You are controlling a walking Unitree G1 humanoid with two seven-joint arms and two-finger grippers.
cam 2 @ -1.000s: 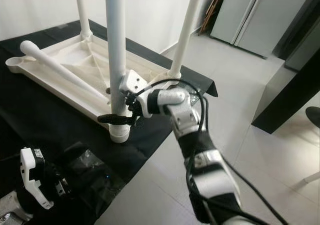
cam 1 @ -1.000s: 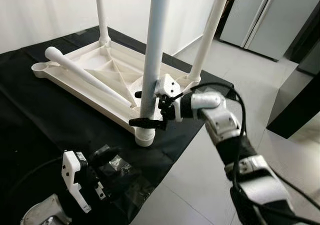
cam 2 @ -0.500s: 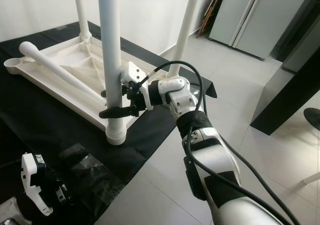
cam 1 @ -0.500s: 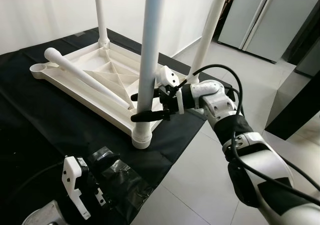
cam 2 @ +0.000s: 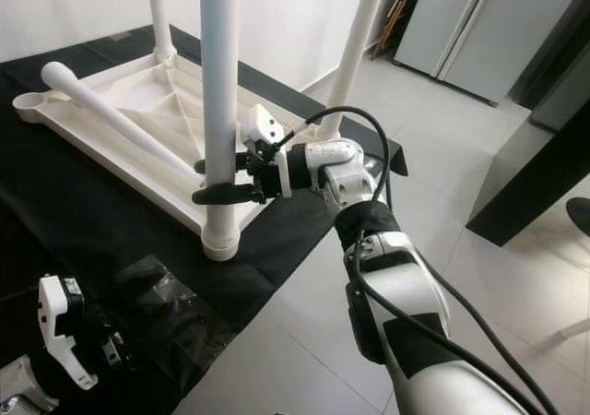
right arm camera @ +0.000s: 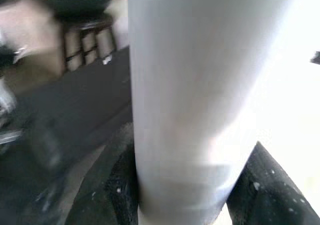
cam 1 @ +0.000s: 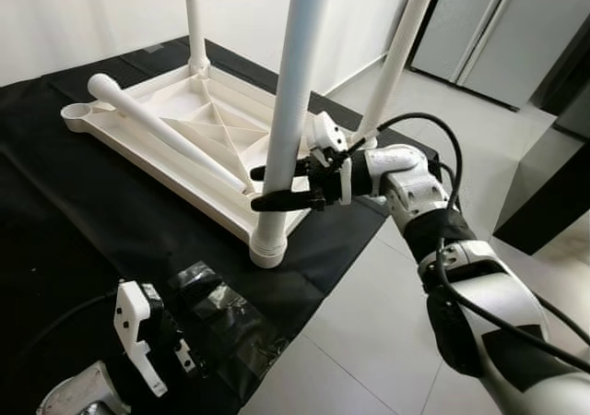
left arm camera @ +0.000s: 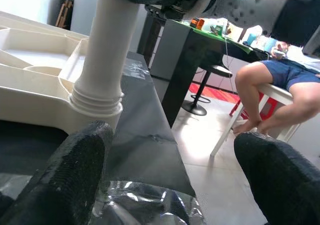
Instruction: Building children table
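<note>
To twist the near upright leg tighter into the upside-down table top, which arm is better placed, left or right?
Probably the right. The right gripper has its fingers around the near leg, low above its socket. The left gripper sits low beside the plastic bag on the black sheet, apart from the leg.

**Right arm extended, left arm low**

The right arm reaches forward and to the robot's left, wrist level, and the right gripper (cam 1: 277, 183) has one black finger on each side of an upright post. The left gripper (cam 1: 171, 346) hangs low with fingers (left arm camera: 75, 170) spread apart.
</note>
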